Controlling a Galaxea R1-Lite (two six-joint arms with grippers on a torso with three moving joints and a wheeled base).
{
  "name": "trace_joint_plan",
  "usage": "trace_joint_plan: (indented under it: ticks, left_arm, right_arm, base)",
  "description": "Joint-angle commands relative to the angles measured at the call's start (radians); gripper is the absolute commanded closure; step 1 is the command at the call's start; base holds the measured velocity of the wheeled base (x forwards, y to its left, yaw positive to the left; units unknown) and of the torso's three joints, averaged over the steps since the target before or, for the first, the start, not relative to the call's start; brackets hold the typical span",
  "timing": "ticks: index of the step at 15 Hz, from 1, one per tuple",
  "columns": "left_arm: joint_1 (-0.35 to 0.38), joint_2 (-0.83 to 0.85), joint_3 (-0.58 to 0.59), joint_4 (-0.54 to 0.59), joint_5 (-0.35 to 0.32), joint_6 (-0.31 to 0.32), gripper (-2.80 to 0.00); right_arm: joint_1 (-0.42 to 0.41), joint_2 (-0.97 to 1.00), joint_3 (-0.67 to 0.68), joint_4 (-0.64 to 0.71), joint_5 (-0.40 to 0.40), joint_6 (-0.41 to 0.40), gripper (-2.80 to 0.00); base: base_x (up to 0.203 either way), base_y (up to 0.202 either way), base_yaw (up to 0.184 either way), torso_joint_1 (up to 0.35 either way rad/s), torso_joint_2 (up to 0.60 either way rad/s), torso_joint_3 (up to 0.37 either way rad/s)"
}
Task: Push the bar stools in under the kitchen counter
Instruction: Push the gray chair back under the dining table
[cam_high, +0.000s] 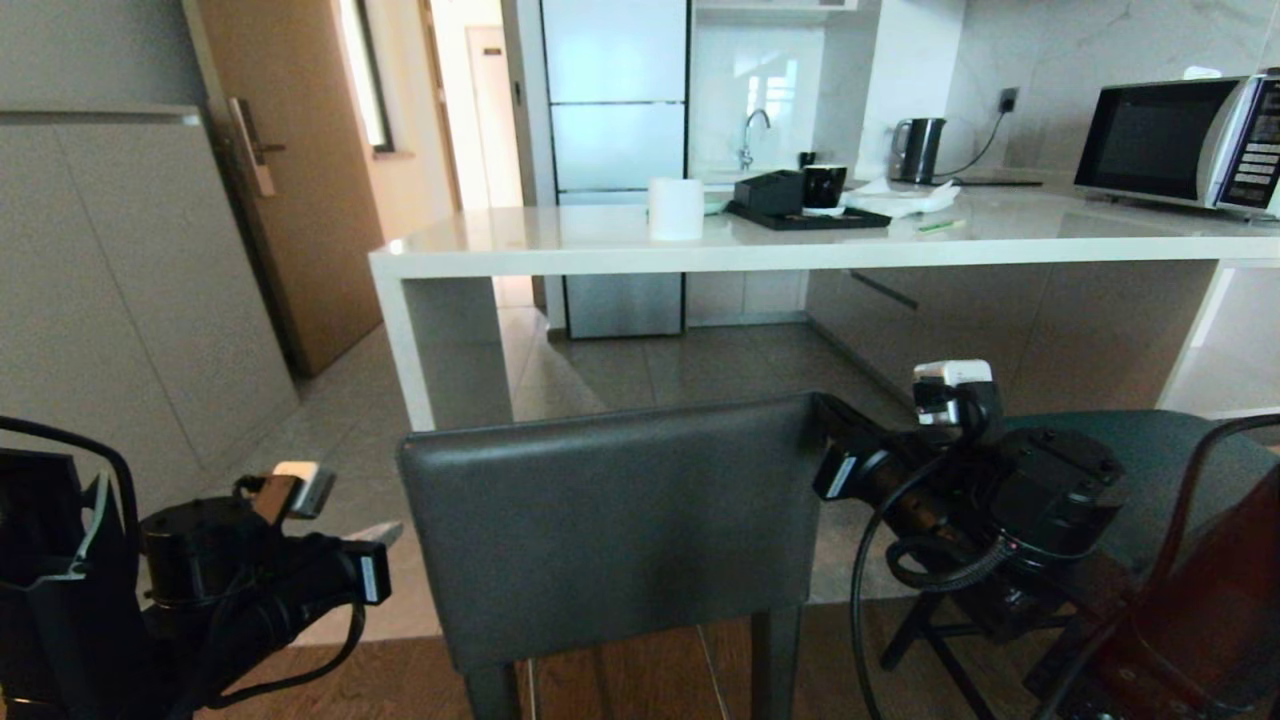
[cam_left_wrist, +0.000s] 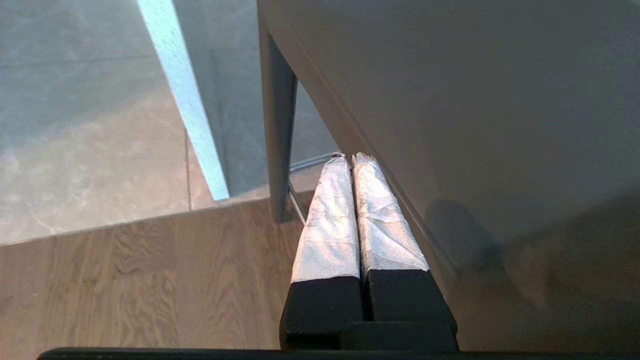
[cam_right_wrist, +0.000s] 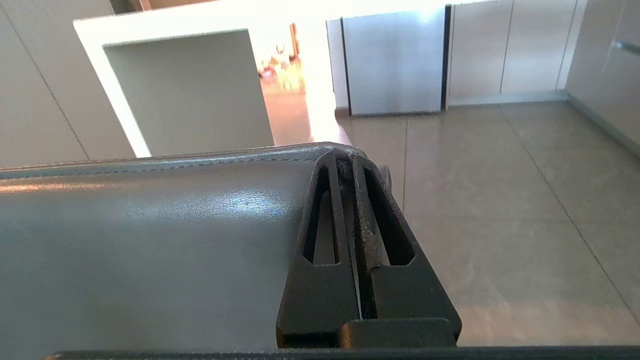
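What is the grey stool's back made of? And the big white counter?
The grey stool's back looks like leather or fake leather: smooth dark-grey skin with a soft sheen, fine grain and a stitched seam along the top edge. The counter looks like polished stone, or something made to look like it: thick, glossy white, mirroring the things on top.

The dark-grey stool (cam_high: 610, 530) wears smooth, faintly glossy stitched leather, the kitchen counter (cam_high: 800, 250) is glossy white stone, the floor (cam_left_wrist: 125, 285) is matt grained wood meeting polished tiles (cam_right_wrist: 500, 200).
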Motion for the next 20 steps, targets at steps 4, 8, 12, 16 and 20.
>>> trace_joint_plan:
  ticks: [4,8,12,16,20]
  left_arm:
    - [0.008,-0.02,0.001,-0.009,0.002,0.001,0.0]
    - [0.006,-0.018,-0.008,-0.009,0.007,0.004,0.0]
    - [0.0,-0.018,-0.007,-0.009,0.008,0.004,0.0]
    - [0.006,-0.015,-0.004,-0.009,0.007,0.002,0.0]
    - [-0.006,-0.027,-0.002,-0.009,0.007,0.002,0.0]
  right_arm:
    - [0.012,0.035,-0.022,-0.012,0.009,-0.007,0.0]
    - [0.029,-0.01,0.052,-0.012,0.008,-0.009,0.0]
    - [0.145,-0.038,0.089,-0.012,-0.002,-0.01,0.0]
    - [0.24,-0.05,0.085,-0.012,-0.006,-0.011,0.0]
    - [0.25,-0.04,0.099,-0.012,-0.008,-0.005,0.0]
  base:
    - [0.0,0.0,0.0,0.0,0.0,0.0]
    - [0.0,0.0,0.0,0.0,0.0,0.0]
    - [0.0,0.0,0.0,0.0,0.0,0.0]
    - [0.0,0.0,0.0,0.0,0.0,0.0]
    - [0.0,0.0,0.0,0.0,0.0,0.0]
